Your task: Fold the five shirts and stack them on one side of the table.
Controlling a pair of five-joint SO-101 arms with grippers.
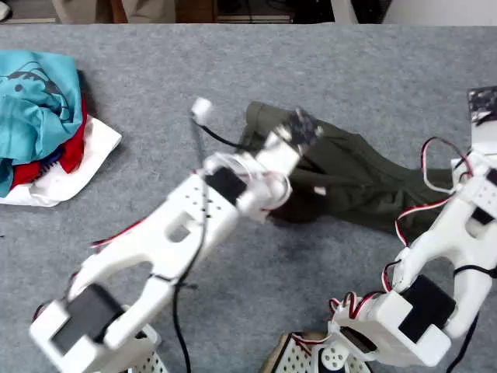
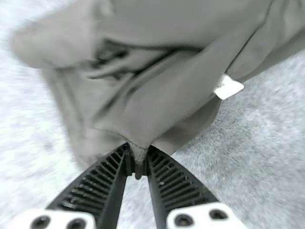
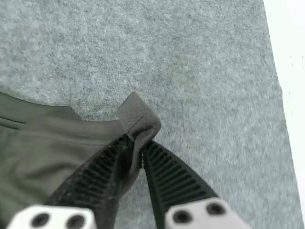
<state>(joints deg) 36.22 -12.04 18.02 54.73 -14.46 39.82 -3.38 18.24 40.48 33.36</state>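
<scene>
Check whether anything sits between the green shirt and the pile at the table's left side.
Nothing visible. Bare table lies between the shirt and the pile. The left gripper and right gripper each pinch the shirt.

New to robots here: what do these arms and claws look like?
The left arm and right arm are blocky white plastic with black motors and loose red, white and black cables. The left claw and right claw have ribbed black fingers.
</scene>
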